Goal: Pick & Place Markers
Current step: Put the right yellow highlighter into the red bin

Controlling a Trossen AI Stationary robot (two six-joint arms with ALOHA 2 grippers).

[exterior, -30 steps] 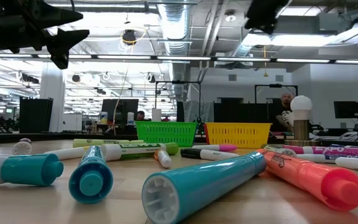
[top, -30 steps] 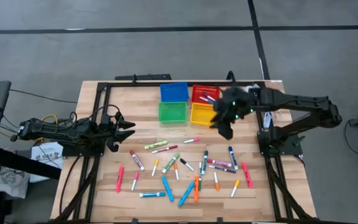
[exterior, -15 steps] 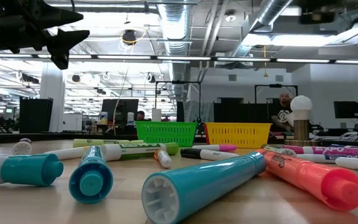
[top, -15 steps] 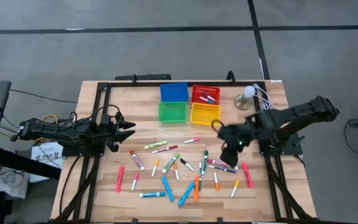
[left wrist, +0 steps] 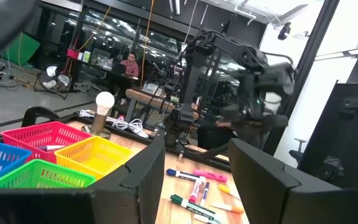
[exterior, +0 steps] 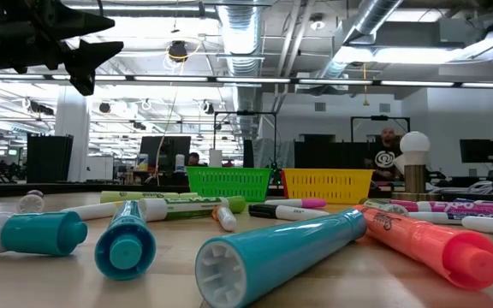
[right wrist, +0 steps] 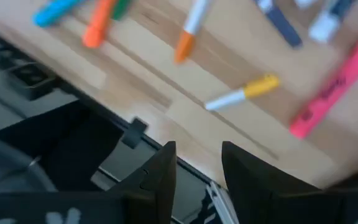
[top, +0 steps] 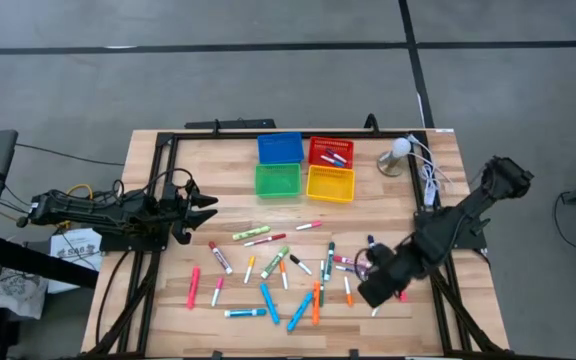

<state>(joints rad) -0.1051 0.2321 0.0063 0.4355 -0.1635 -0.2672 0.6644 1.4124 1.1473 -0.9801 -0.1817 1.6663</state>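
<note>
Right gripper (right wrist: 196, 163): two dark fingers, a gap between them, nothing held, above the table's edge.
Table (right wrist: 135, 74): light wood with a dark frame along its edge.
Markers: a white marker with a yellow cap (right wrist: 242, 92), a pink marker (right wrist: 335, 86), a white marker with an orange cap (right wrist: 189, 32), an orange marker (right wrist: 99, 25), a blue marker (right wrist: 56, 10).
Detail: blurred.

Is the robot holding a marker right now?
No. The right gripper is empty above the markers; the left gripper is empty too.

Blue bin (top: 279, 148), red bin (top: 330, 151), green bin (top: 277, 180), yellow bin (top: 329, 183)
</note>
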